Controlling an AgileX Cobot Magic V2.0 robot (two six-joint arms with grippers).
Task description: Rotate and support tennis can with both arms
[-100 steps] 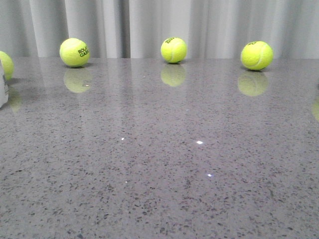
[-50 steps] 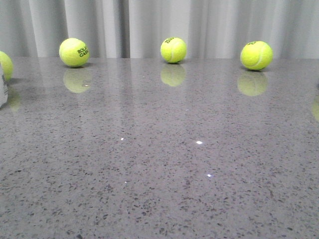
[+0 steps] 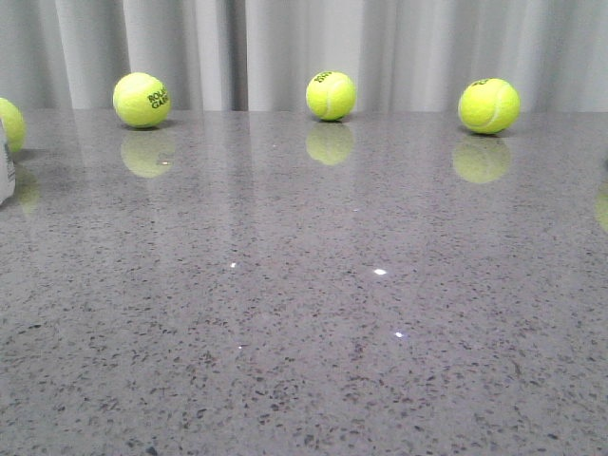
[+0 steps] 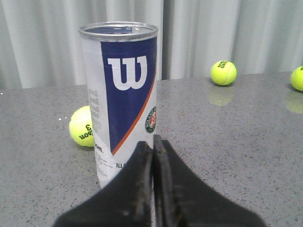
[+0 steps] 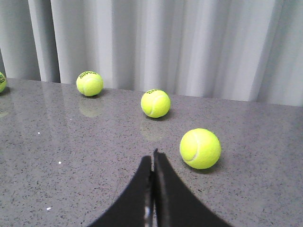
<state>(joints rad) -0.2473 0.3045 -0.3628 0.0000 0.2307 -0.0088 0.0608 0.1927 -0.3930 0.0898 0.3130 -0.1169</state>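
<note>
Tennis can (image 4: 119, 101) upright on table (image 4: 236, 137), contents unseen.

The tennis can (image 3: 5, 166) is cut off at the front view's left edge, perhaps upright.

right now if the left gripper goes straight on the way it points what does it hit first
Most likely the can, standing upright just past the shut left gripper. How far apart they are isn't clear from the left wrist view.

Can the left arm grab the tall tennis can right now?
Probably not yet. The tennis can stands upright straight ahead of the left gripper with nothing between them, but the fingers are pressed shut and would need to open first.
</note>
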